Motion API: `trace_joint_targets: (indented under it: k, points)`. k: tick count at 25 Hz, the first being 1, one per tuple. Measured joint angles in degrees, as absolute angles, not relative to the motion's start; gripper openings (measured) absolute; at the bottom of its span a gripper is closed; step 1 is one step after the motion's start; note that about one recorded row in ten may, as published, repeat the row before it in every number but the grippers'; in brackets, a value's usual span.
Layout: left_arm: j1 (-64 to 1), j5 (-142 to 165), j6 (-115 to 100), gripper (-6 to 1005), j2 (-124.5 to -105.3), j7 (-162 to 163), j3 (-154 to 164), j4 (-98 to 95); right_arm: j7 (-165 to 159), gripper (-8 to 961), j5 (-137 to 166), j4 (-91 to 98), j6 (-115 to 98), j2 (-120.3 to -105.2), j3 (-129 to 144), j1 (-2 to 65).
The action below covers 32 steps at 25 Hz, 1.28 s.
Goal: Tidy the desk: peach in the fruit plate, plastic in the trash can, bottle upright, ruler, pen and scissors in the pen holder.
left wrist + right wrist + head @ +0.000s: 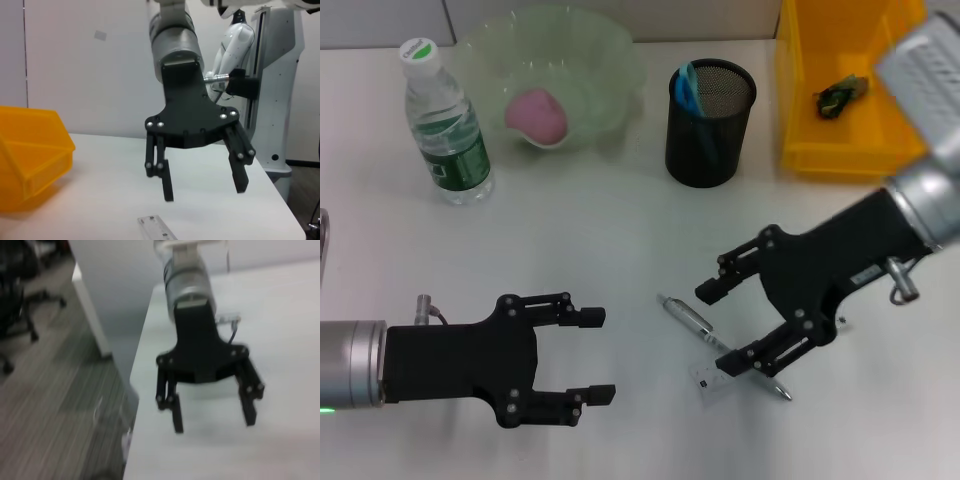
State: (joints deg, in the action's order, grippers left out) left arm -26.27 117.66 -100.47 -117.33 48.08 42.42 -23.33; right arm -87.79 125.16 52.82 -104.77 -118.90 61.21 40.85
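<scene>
Nearest the robot, the left gripper (602, 356) hovers low over the white surface (620, 230), jaws spread wide and holding nothing. Just beyond it to the right, the right gripper (720, 326) reaches in from the right, jaws also wide apart and empty, straddling the pen (695, 322), which lies flat and slanted on the surface. The ruler (710, 381), a short clear strip, lies just beside the pen's near end, under the gripper's lower finger. Farther back, the bottle (446, 124) stands upright at the left. Behind it, the peach (537, 113) sits in the pale green plate (610, 60). To the right, the black mesh holder (712, 122) contains something blue-handled, probably the scissors (688, 88). Farthest right, the yellow bin (800, 90) holds a crumpled scrap (840, 94).
</scene>
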Motion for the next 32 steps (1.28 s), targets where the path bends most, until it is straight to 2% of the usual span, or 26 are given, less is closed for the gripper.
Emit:
trace_joint_targets:
  k: [11,32]
  points:
    - [-26.4,117.7,-100.2,753,-117.63,48.2,42.2,-23.2,-98.0,762,131.7,54.3,-104.1,-119.14,76.0,51.6]
    - [-26.3,117.2,-99.6,753,-118.04,49.7,42.0,-23.3,-104.9,762,133.4,59.1,-99.8,-119.70,94.3,55.1]
